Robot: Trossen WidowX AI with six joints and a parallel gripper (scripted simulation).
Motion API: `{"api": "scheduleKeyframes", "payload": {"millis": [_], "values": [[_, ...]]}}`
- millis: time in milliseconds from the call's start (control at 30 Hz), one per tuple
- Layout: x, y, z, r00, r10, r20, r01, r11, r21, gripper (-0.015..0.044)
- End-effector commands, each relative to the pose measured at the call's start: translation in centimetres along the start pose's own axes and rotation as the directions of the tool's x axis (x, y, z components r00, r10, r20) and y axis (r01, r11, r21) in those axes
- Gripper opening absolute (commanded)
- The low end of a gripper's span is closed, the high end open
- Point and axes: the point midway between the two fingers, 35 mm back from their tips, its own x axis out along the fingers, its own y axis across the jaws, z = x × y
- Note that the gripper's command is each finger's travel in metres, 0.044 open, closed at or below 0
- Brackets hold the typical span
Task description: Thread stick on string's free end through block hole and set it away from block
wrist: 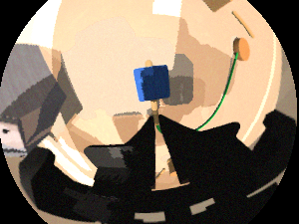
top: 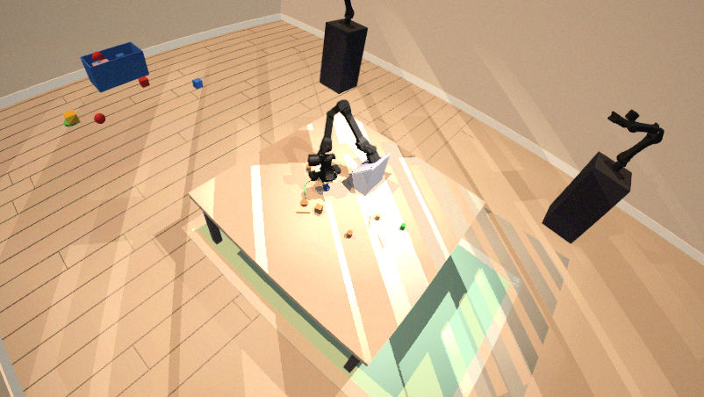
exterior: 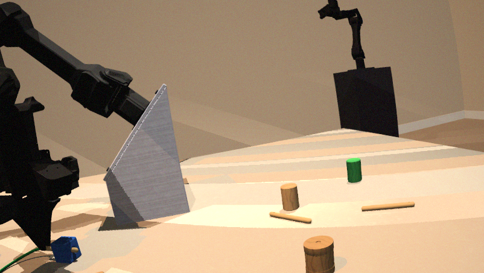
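The blue block [top: 326, 187] [exterior: 64, 250] [wrist: 153, 83] has the stick [wrist: 153, 107] through its hole. The stick's rounded tip [exterior: 74, 249] [wrist: 149, 63] sticks out a little on the far side. The block looks tilted in the exterior view; whether its base fully touches the table I cannot tell. My gripper [exterior: 44, 248] [wrist: 155, 117] is shut on the stick's string end, close beside the block's near side. The green string [top: 305, 190] [exterior: 20, 258] [wrist: 227, 94] curves from the fingers to the round button [top: 303, 202] [wrist: 242, 49]. The fingers are hidden in the top view.
The arm's grey wedge mount [top: 370, 176] [exterior: 152, 169] stands beside the block. A wooden piece [top: 319, 207] and a loose stick [top: 303, 212] lie near the button. Farther off are wooden cylinders [exterior: 289, 197] [exterior: 319, 255], a green cylinder [top: 402, 226] [exterior: 353, 170] and loose sticks [exterior: 290, 217] [exterior: 388, 206].
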Motion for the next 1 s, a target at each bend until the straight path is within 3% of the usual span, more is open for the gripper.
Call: {"api": "scheduleKeyframes", "payload": {"millis": [0, 400, 567, 667, 833, 967], "values": [[0.2, 0.1, 0.7, 1.0, 0.006, -0.002, -0.006, 1.0, -0.003, 0.0], [0.1, 0.1, 1.9, 1.0, 0.006, -0.002, -0.006, 1.0, -0.003, 0.0], [0.0, 0.0, 1.7, 1.0, 0.001, 0.002, -0.001, 1.0, -0.002, 0.0123], [-0.3, 0.0, 1.7, 1.0, 0.001, 0.003, -0.001, 1.0, -0.001, 0.0123], [-6.9, -0.2, 1.7, 1.0, 0.004, 0.008, -0.004, 1.0, 0.0, 0.0123], [-8.0, -0.1, 1.5, 1.0, 0.002, 0.006, -0.002, 1.0, 0.0, 0.0123]]}}
